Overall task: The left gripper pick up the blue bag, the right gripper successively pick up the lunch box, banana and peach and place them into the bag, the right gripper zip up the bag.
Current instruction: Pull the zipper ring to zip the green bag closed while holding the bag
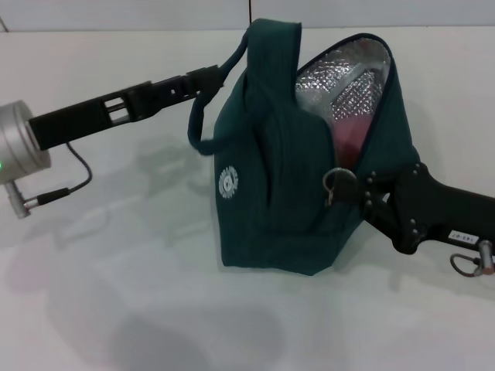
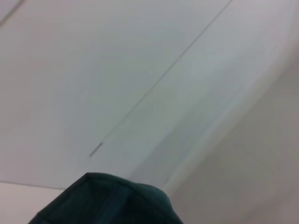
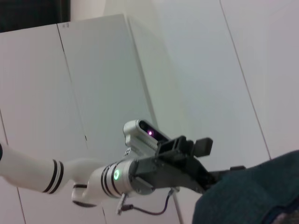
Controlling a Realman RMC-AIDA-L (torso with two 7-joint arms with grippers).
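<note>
While resting on the white table, blue bag standing partly unzipped, pink peach showing inside against foil. Left gripper open beside a loop handle. Right gripper pinching shut on the zipper ring pull.

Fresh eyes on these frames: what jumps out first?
The blue bag dominates mid-table, its mouth gaping to show silver foil lining and something pink inside. The left end effector is open beside one loop handle on the left side. The right end effector sits at the bag's right edge, by the metal ring pull.
</note>
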